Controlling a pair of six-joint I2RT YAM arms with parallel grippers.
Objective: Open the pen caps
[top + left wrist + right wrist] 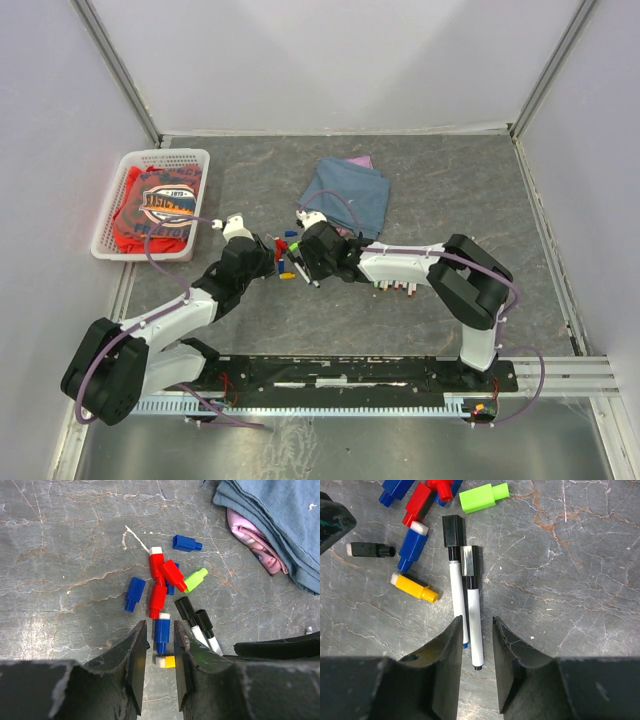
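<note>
Loose pen caps lie in a heap [285, 256] between my two grippers. The left wrist view shows red caps [157, 599], blue caps [134, 593] and a green cap [195, 579]. My left gripper [160, 632] is open and low over the table. A blue cap [161, 635] and a yellow cap [167, 661] show through its gap, touching neither finger. My right gripper [476, 622] is open over two white pens. One black-capped pen [474, 625] lies between the fingers. The other pen [455, 585] runs under the left finger.
A white basket [165, 154] holding a red shirt stands at the back left. A folded blue cloth [348, 192] over something pink lies just beyond the heap. Several more pens [398, 286] lie in a row under my right forearm. Walls close in the table.
</note>
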